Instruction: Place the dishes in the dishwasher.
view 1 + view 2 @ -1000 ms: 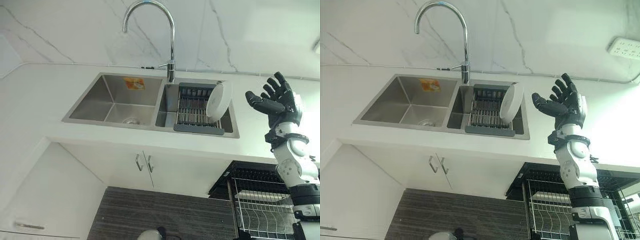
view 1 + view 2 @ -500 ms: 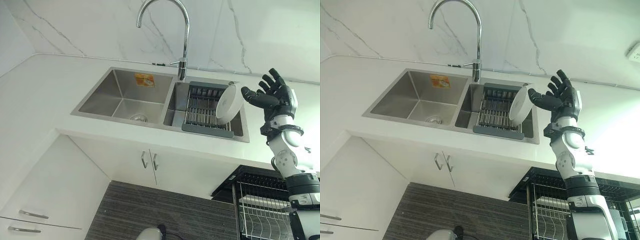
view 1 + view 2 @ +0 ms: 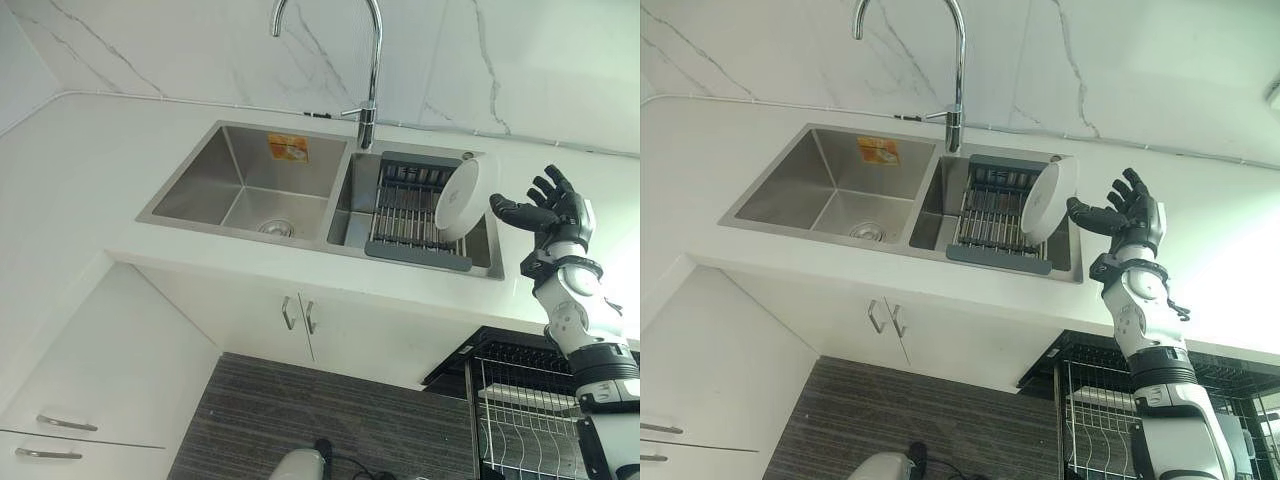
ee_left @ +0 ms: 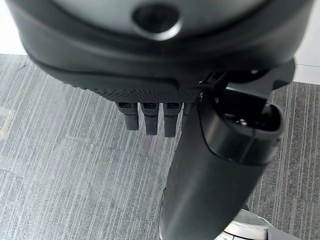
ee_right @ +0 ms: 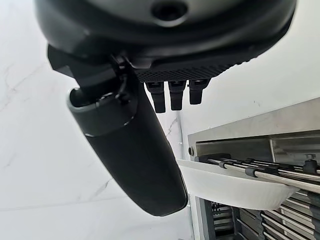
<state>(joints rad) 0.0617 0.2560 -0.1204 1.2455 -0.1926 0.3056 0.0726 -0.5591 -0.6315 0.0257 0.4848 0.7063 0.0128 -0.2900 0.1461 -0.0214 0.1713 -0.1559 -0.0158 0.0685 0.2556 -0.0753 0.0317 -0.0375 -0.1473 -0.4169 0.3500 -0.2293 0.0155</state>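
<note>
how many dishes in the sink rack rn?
1: a white dish stands on edge at the right end of the rack in the right basin, beside the open right hand.

White marble-veined wall [image 3: 560, 60] behind a white counter [image 3: 90, 170]. A steel double sink [image 3: 250, 185] is set into the counter, with an orange sticker [image 3: 288, 149] on the back wall of its left basin and a drain [image 3: 271, 227] in that basin's floor. A chrome gooseneck tap [image 3: 368, 70] stands at the rear, between the basins. Below are white cabinet doors with paired metal handles [image 3: 296, 314], and drawers [image 3: 60, 435] at lower left. Grey striped floor [image 3: 300, 410]. Lighting is bright and even.
</note>
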